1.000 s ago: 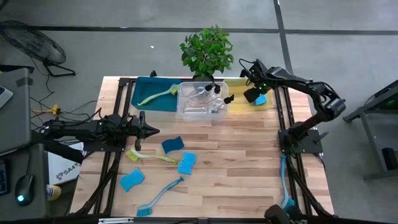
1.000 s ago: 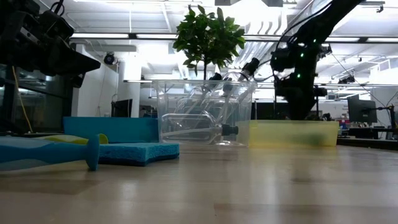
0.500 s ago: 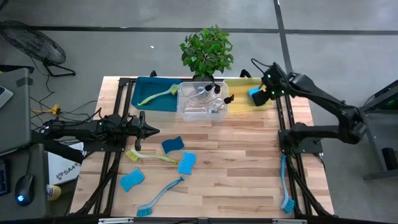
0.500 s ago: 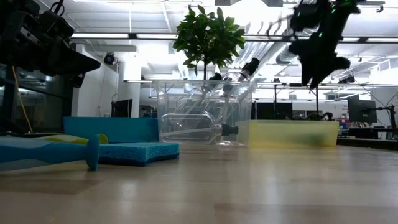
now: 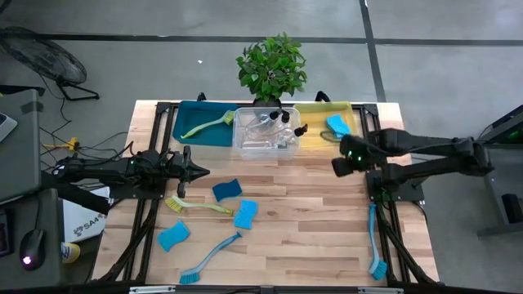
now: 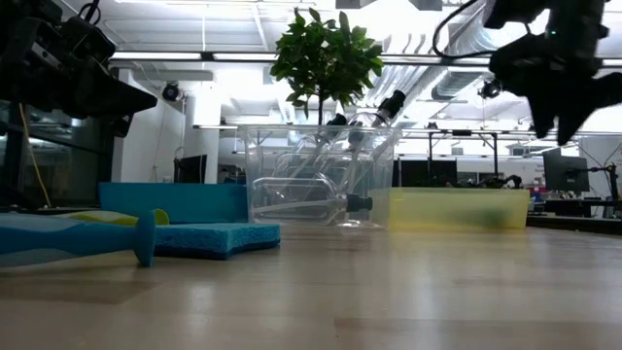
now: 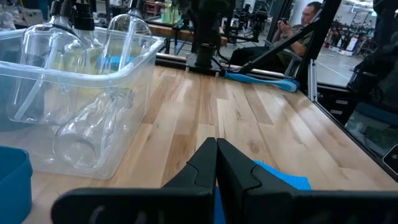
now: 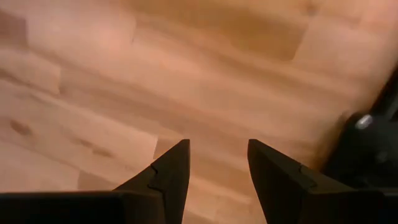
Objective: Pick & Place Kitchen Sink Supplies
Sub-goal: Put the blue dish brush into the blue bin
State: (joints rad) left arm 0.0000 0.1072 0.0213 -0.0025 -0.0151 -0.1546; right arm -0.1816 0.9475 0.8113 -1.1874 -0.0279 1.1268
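Observation:
My right gripper point(image 5: 339, 163) hangs open above bare table near the right side, fingers pointing down, nothing between them point(image 8: 217, 165); in the low view it is high up point(image 6: 559, 112). A blue sponge point(image 5: 337, 124) lies in the yellow bin point(image 5: 315, 109). Bottles point(image 5: 270, 122) lie in the clear bin point(image 5: 265, 151). A yellow-green brush point(image 5: 208, 124) lies in the teal bin point(image 5: 188, 110). Three blue sponges point(image 5: 227, 189), point(image 5: 245, 213), point(image 5: 173, 236), a yellow-green brush point(image 5: 198, 205) and a blue brush point(image 5: 211, 260) lie on the table. My left gripper point(image 5: 200, 171) waits shut at the left point(image 7: 216, 162).
A potted plant point(image 5: 272, 65) stands behind the bins. Another blue brush point(image 5: 376, 245) lies along the frame by the right arm's base. Bare wood point(image 5: 310, 229) stretches between the loose sponges and the right arm.
My right gripper has drawn back from the yellow bin toward the table's near edge, rising a little and rolling about its wrist. The blue sponge has stayed in the yellow bin.

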